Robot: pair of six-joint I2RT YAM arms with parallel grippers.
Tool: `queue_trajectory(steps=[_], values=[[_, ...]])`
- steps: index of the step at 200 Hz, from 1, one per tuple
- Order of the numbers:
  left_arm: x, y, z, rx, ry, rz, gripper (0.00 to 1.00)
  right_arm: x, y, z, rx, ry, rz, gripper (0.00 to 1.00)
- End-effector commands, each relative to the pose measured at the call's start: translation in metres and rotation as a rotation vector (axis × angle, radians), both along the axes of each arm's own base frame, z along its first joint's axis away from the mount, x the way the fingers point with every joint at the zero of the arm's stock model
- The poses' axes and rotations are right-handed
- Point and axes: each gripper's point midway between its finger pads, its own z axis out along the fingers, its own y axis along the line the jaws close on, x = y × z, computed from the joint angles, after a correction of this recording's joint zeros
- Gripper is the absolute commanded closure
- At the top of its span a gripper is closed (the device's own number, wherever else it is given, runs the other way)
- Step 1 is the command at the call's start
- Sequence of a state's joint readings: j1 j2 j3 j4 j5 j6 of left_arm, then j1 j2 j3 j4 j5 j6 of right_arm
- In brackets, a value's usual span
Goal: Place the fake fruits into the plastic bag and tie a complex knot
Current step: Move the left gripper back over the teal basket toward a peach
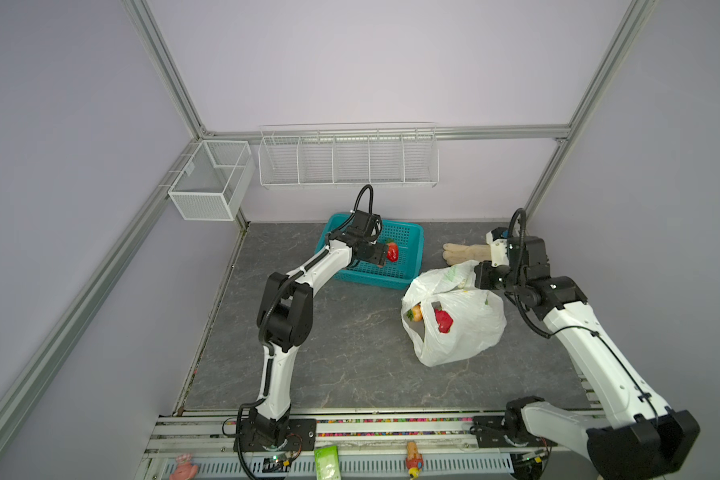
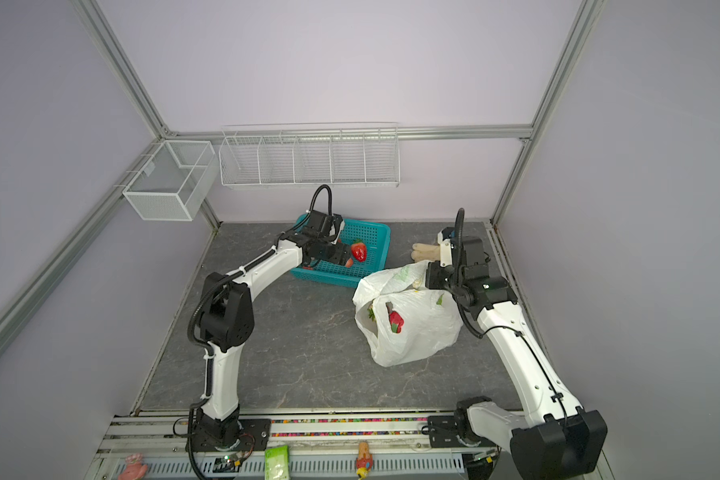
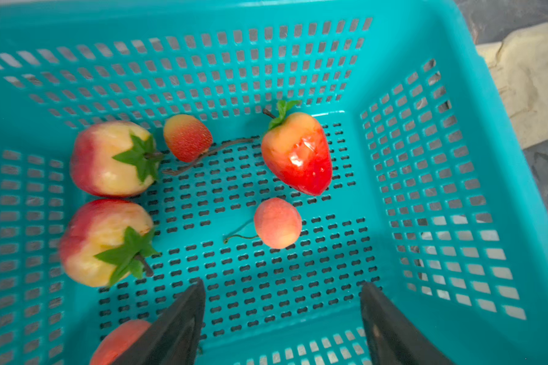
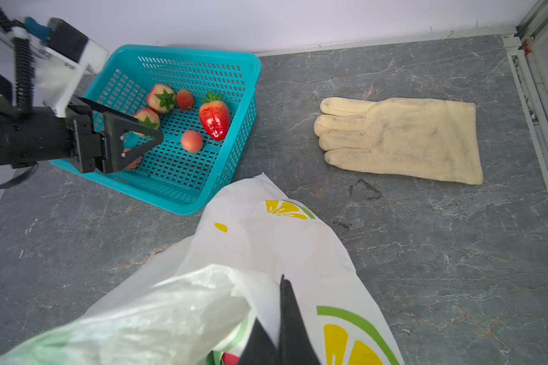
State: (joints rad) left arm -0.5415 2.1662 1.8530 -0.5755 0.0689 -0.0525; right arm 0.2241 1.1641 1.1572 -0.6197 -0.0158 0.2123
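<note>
While our left hand (image 3: 282, 286) hangs wide open and empty over the teal plastic lattice basket (image 3: 456, 132), six glossy fake fruits (image 3: 298, 155) lie inside it. Our right hand (image 4: 276, 313) is clamped on the white lemon-printed plastic bag (image 1: 462, 332), which rests on the grey worktop (image 1: 350, 353). A bright red fruit piece (image 1: 443, 321) shows within the bag.

Table (image 1: 329, 353). Lattice basket (image 1: 371, 283): back edge, left of centre; six fake fruits (image 3: 298, 155) in it. Glove (image 1: 462, 252): lies flat at back edge, right of basket, apart from it. Plastic bag (image 1: 466, 332): before glove, just beside basket's front right corner; further fruits (image 1: 443, 321) inside. Wire rack (image 1: 348, 166): back wall, above basket.
</note>
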Motion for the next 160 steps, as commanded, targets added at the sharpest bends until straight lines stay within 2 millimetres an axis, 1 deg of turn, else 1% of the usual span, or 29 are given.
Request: queue_trajectory(steps=[1,43,60,84,131,160], values=[[-0.007,-0.009,-0.019,0.026,0.07,-0.088,0.21,-0.001,-0.004,0.007,-0.016,-0.011,-0.007,0.94],[0.01,-0.019,-0.042,0.06,0.104,-0.096,0.22,-0.002,-0.005,0.006,-0.014,-0.009,-0.009,0.94],[0.014,-0.018,-0.051,0.086,0.121,-0.096,0.25,-0.003,-0.005,0.006,-0.018,-0.008,-0.009,0.94],[0.016,-0.015,-0.064,0.122,0.141,-0.09,0.26,-0.004,-0.007,0.006,-0.026,-0.012,-0.012,0.94],[0.02,-0.018,-0.069,0.123,0.145,-0.095,0.33,-0.003,-0.007,0.002,-0.023,-0.002,-0.011,0.94],[0.019,-0.019,-0.075,0.126,0.156,-0.1,0.37,-0.003,-0.006,0.002,-0.018,-0.002,-0.007,0.94]])
